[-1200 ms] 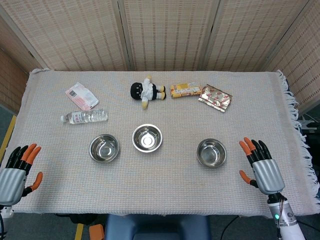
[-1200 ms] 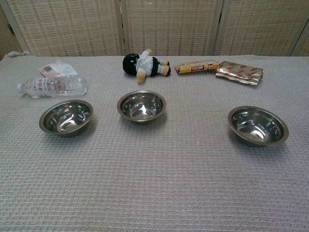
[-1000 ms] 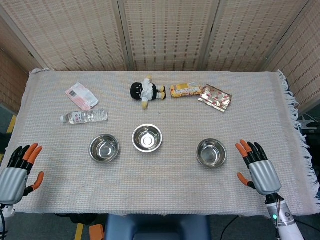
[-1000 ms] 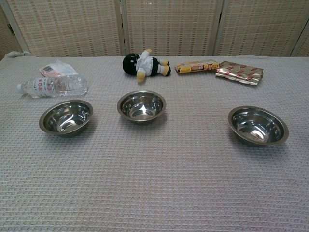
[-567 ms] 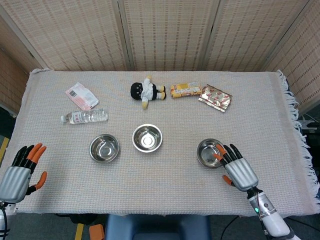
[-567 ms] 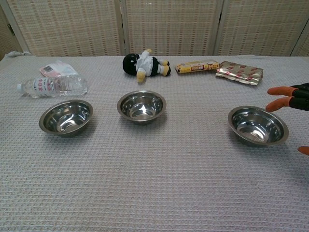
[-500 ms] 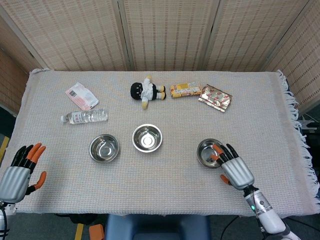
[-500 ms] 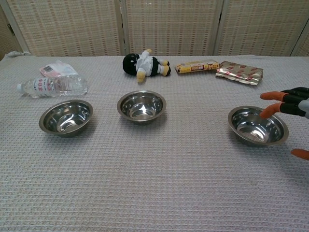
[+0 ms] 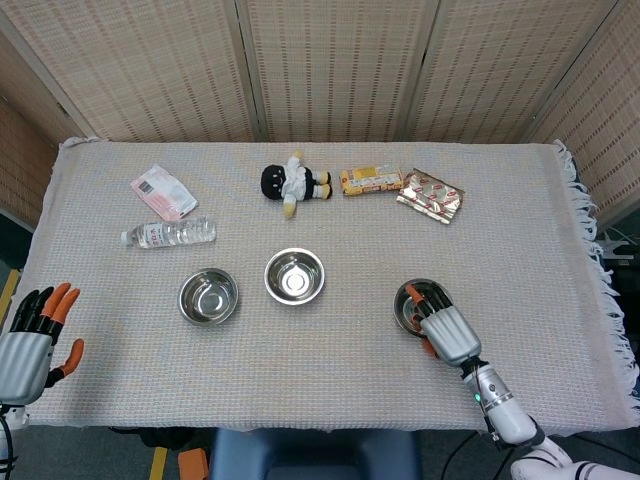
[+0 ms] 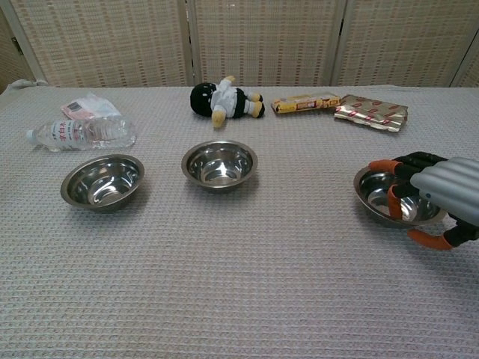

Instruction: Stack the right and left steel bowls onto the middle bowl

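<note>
Three steel bowls stand in a row on the cloth. The left bowl (image 9: 208, 296) (image 10: 102, 181) and the middle bowl (image 9: 294, 277) (image 10: 219, 164) stand untouched. My right hand (image 9: 447, 330) (image 10: 441, 191) lies over the right bowl (image 9: 408, 300) (image 10: 374, 191), which sits flat on the table. Its fingers (image 10: 394, 200) reach down inside the bowl and the thumb stays outside the near rim, with a gap between them. My left hand (image 9: 30, 345) hovers at the front left edge with fingers spread, holding nothing; only the head view shows it.
Behind the bowls lie a water bottle (image 9: 168, 233) and a pink packet (image 9: 163, 191) at the left, a black-and-white doll (image 9: 293, 183) in the middle, and a yellow snack box (image 9: 371, 179) and red foil packet (image 9: 431, 195) at the right.
My right hand has moved left from the table's right front onto the right bowl, its fingers now dipping inside. The left hand has barely shifted. The bowls have not moved.
</note>
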